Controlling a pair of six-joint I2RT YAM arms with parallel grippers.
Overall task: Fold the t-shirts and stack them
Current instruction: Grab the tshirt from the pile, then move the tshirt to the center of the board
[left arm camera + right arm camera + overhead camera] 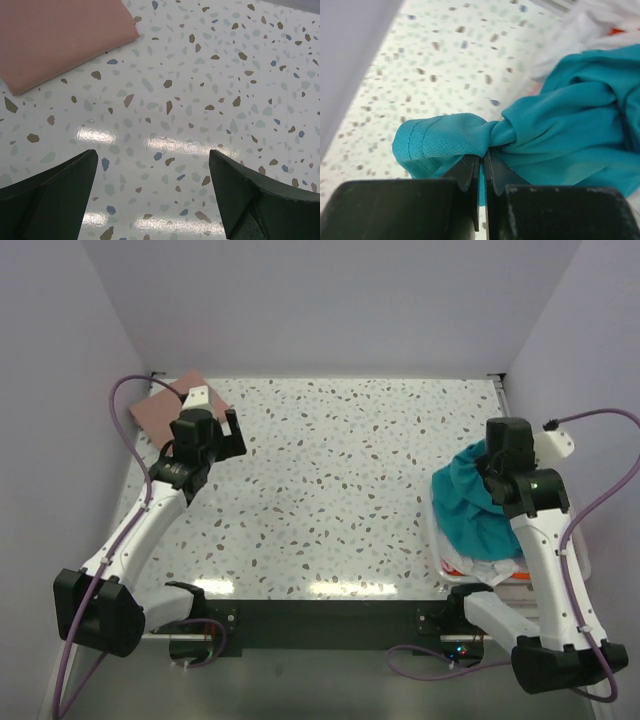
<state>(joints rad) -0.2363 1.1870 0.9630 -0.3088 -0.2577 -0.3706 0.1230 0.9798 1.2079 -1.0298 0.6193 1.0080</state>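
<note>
A teal t-shirt (pixel 475 505) hangs bunched over the basket at the right. My right gripper (pixel 483 159) is shut on a pinch of the teal t-shirt (pixel 555 125) near a hemmed edge and holds it up. A folded dusty pink t-shirt (pixel 165 405) lies flat at the far left corner; it also shows in the left wrist view (pixel 60 35). My left gripper (pixel 152 165) is open and empty, well above the bare table beside the pink shirt. White and orange shirts (pixel 490 568) lie crumpled under the teal one.
The white slotted basket (pixel 590 575) stands at the table's right edge, partly behind my right arm. Grey walls close the back and both sides. The speckled table (pixel 340 490) stretches between the two arms.
</note>
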